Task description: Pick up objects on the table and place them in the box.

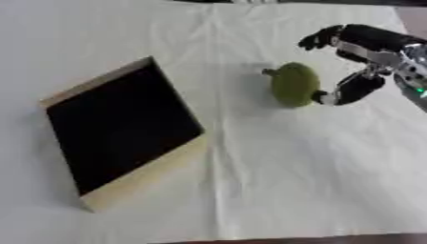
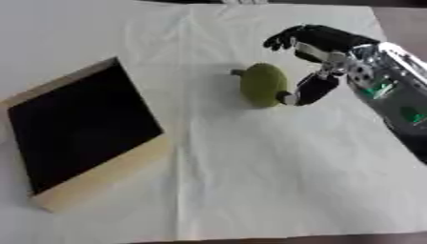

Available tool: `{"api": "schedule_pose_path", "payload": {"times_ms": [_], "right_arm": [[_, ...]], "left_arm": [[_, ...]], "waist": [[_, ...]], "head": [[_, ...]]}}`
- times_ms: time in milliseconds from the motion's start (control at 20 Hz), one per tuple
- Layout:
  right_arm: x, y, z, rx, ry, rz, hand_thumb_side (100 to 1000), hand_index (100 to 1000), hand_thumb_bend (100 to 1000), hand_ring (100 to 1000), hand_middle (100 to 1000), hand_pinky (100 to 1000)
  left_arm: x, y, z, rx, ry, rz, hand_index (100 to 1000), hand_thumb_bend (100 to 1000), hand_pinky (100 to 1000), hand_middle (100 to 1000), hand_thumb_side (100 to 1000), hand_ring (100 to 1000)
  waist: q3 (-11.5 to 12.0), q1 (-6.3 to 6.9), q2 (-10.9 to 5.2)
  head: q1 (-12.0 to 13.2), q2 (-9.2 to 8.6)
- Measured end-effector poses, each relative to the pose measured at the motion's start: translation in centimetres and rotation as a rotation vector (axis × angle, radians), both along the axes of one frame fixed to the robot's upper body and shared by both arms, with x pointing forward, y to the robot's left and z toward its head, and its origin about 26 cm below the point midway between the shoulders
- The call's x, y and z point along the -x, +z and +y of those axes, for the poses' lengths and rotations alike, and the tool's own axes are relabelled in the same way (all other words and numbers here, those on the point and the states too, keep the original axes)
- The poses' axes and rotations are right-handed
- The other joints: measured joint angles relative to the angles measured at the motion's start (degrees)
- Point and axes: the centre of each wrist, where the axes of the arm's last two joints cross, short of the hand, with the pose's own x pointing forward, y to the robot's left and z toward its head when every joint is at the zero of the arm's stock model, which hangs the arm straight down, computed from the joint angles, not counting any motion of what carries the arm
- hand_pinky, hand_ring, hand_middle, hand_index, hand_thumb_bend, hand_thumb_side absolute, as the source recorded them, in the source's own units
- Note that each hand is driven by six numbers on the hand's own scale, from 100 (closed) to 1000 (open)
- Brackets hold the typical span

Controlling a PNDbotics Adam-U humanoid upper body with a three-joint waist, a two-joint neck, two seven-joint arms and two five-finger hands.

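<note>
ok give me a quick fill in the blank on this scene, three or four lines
1. The fruit lying on the white cloth is ____ in colour.
2. The hand beside the fruit is the robot's ____ hand.
3. The inside of the wooden box is ____.
4. The box lies to the fruit's ____.

Missing words: green; right; black; left

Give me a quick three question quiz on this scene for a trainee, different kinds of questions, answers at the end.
1. True or false: the green fruit lies inside the box.
2. Which hand is beside the fruit? A) left B) right
3. Fill in: the box sits to the robot's ____ of the fruit.

Key: 1 false, it lies on the white cloth. 2 B, fingers spread, the thumb by the fruit's side. 3 left.
</note>
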Motion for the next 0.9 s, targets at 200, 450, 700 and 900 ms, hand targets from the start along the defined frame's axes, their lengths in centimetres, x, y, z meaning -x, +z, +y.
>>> {"api": "schedule_pose_path", "payload": {"times_ms": [200, 450, 700, 900], "right_arm": [[-0.6, -0.5, 0.1, -0.012, 0.005, 0.026, 105, 909, 410, 867, 765, 886], [-1.7, -1.4, 0.0, -0.03, -0.001, 0.053, 100, 886, 399, 855, 743, 880], [-2.7, -2.0, -0.2, -0.05, -0.016, 0.046, 100, 758, 345, 803, 624, 860], [-3.1, -2.4, -0.3, -0.064, -0.036, 0.001, 100, 721, 227, 724, 577, 837]], "left_arm": [[0.0, 0.0, 0.0, 0.001, -0.001, 0.0, 734, 973, 580, 641, 822, 619], [0.0, 0.0, -0.1, 0.001, -0.007, 0.003, 734, 968, 580, 641, 820, 619], [-0.1, -0.1, -0.3, 0.008, -0.011, 0.005, 733, 961, 580, 641, 819, 618], [-0.1, -0.1, -0.3, 0.009, -0.012, 0.005, 732, 956, 580, 640, 818, 618]], "waist": [[0.1, 0.0, 0.02], [0.4, 0.0, 0.07], [0.6, 0.0, 0.09], [0.7, 0.0, 0.09]], "head": [[-0.1, 0.0], [-0.3, -0.01], [-0.5, -0.01], [-0.5, -0.01]]}}
